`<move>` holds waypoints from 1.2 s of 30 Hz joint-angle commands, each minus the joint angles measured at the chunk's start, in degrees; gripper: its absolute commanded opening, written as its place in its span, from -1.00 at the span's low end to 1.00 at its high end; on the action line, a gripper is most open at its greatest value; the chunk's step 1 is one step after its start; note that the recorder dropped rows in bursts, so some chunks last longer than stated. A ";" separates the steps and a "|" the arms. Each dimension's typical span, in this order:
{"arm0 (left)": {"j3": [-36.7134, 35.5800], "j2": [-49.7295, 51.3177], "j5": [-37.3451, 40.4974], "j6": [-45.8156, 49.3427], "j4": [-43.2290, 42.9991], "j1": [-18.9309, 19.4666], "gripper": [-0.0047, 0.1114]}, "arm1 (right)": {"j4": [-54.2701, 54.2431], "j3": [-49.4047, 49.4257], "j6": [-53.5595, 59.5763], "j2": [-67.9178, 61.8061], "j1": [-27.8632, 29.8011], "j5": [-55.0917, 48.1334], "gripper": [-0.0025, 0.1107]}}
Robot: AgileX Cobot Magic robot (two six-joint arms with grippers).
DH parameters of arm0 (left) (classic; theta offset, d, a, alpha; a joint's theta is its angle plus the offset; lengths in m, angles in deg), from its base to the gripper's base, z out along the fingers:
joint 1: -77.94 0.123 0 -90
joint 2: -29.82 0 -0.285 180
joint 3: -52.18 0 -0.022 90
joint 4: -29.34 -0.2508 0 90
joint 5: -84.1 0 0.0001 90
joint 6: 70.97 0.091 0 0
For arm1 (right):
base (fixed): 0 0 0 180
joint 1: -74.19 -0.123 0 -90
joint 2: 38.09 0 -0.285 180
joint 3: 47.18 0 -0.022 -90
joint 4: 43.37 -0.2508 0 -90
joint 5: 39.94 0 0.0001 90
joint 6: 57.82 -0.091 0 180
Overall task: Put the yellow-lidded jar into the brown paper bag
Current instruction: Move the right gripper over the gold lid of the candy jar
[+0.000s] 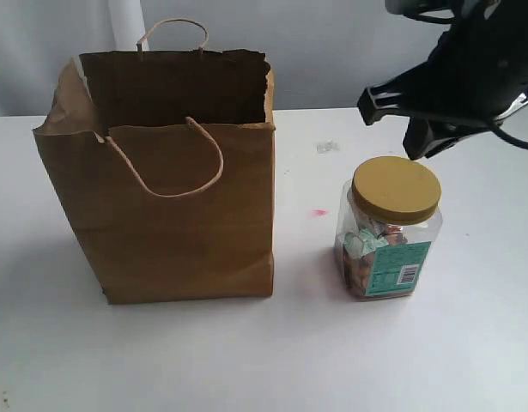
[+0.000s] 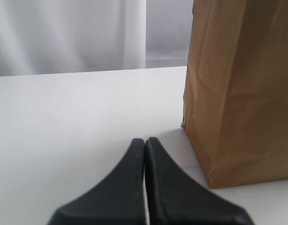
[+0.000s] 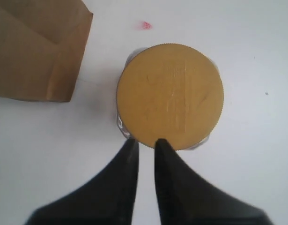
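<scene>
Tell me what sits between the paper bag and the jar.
Nothing stands between brown paper bag and yellow-lidded jar: bare table, one small pink mark, exterior view.

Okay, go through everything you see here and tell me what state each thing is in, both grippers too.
brown paper bag: standing upright, top open.
yellow-lidded jar: upright on the table beside the bag, closed, not gripped.
left gripper: shut, empty, low beside the bag.
right gripper: open by a narrow gap, empty, above the jar.
</scene>
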 commanded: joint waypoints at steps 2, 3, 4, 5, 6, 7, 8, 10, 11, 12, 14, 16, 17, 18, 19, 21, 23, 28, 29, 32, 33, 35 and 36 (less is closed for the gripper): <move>0.13 0.17 -0.54 -0.22 0.22 -0.28 -0.90 | 1.51 -0.40 -0.22 0.29 0.06 0.57 0.13; 0.13 0.17 -0.54 -0.22 0.22 -0.28 -0.90 | 1.51 -0.40 -0.22 0.29 0.06 0.70 0.41; 0.13 0.17 -0.54 -0.22 0.22 -0.28 -0.90 | 1.51 -0.40 -0.22 0.29 0.06 0.80 0.63; 0.13 0.17 -0.54 -0.22 0.22 -0.28 -0.90 | 1.64 -0.40 -0.22 0.29 0.06 0.80 0.87; 0.13 0.17 -0.54 -0.22 0.22 -0.28 -0.90 | 1.64 -0.40 -0.22 0.29 0.06 0.80 0.90; 0.13 0.17 -0.54 -0.22 0.22 -0.28 -0.90 | 1.23 -0.40 -0.22 0.29 0.06 0.96 0.90; 0.13 0.17 -0.54 -0.22 0.22 -0.28 -0.90 | 1.22 -0.40 -0.22 0.29 0.06 1.53 0.90; 0.13 0.17 -0.54 -0.22 0.22 -0.28 -0.90 | 1.22 -0.40 -0.22 0.29 0.06 1.99 0.90; 0.13 0.17 -0.54 -0.22 0.22 -0.28 -0.90 | 1.22 -0.40 -0.22 0.29 0.06 1.99 0.90; 0.13 0.17 -0.54 -0.22 0.22 -0.28 -0.90 | 1.22 -0.40 -0.22 0.29 0.06 2.25 0.90; 0.13 0.17 -0.54 -0.22 0.22 -0.28 -0.90 | 1.22 -0.40 -0.32 0.29 0.06 2.93 0.90; 0.13 0.17 -0.54 -0.22 0.22 -0.28 -0.90 | 1.22 -0.40 -1.22 0.29 0.06 3.64 0.90; 0.13 0.17 -0.54 -0.22 0.22 -0.28 -0.90 | 1.22 -0.40 -3.07 0.29 0.06 3.64 0.90; 0.13 0.17 -0.54 -0.22 0.22 -0.28 -0.90 | 1.22 -0.40 -3.87 0.16 0.06 3.64 0.90; 0.13 0.17 -0.54 -0.22 0.22 -0.28 -0.90 | 1.34 -0.40 -4.29 -0.02 0.06 3.89 0.90; 0.13 0.17 -0.54 -0.22 0.22 -0.28 -0.90 | 1.45 -0.40 -4.28 -0.74 0.06 4.19 0.90; 0.13 0.17 -0.54 -0.22 0.22 -0.28 -0.90 | 1.45 -0.40 -4.28 -1.88 0.06 4.58 0.90; 0.13 0.17 -0.54 -0.22 0.22 -0.28 -0.90 | 2.53 -0.40 -5.19 -4.92 0.06 6.47 0.90; 0.13 0.17 -0.54 -0.22 0.22 -0.28 -0.90 | 2.98 -0.40 -5.46 -5.26 0.06 6.72 0.90; 0.13 0.17 -0.54 -0.22 0.22 -0.28 -0.90 | 4.02 -0.40 -6.17 -6.68 0.06 7.32 0.90; 0.13 0.17 -0.54 -0.22 0.22 -0.28 -0.90 | 4.29 -0.40 -6.28 -7.03 0.06 7.64 0.90; 0.13 0.17 -0.54 -0.22 0.22 -0.28 -0.90 | 4.77 -0.40 -6.28 -7.72 0.06 8.40 0.90; 0.13 0.17 -0.54 -0.22 0.22 -0.28 -0.90 | 4.77 -0.40 -6.28 -7.95 0.06 8.84 0.90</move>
